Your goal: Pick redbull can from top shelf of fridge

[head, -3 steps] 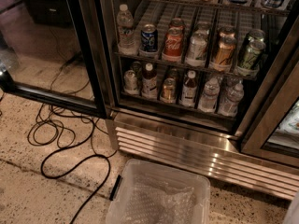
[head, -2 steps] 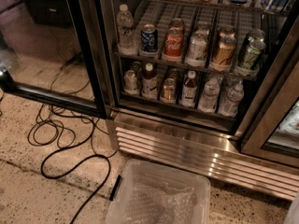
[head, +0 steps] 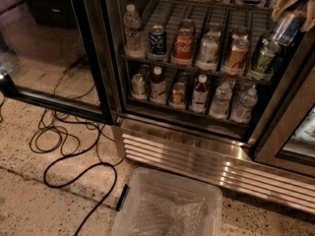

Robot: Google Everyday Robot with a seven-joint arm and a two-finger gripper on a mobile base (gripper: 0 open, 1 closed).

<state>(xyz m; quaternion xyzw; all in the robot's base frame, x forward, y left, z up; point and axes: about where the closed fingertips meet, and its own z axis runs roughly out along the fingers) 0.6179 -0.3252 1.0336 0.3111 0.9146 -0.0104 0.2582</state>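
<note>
My gripper (head: 297, 3) is at the top right corner, in front of the right side of the fridge (head: 197, 154). Its beige fingers (head: 285, 1) are shut on the redbull can (head: 286, 28), a slim blue-and-silver can that hangs tilted below them. The can is off the racks, in front of the middle rack's right end. The uppermost rack in view (head: 197, 2) runs along the top edge with only the bottoms of several cans showing. The gripper's upper part is cut off by the frame.
The black-framed glass door (head: 91, 53) stands open to the left. The middle rack holds a water bottle (head: 132, 28), a Pepsi can (head: 157, 39), a Coke can (head: 183, 47) and other cans. A clear plastic bin (head: 167, 208) sits on the floor in front. Black cables (head: 64, 149) loop at the left.
The gripper has come down and out at the top right, and the redbull can now hangs in view in its fingers, below the uppermost rack.
</note>
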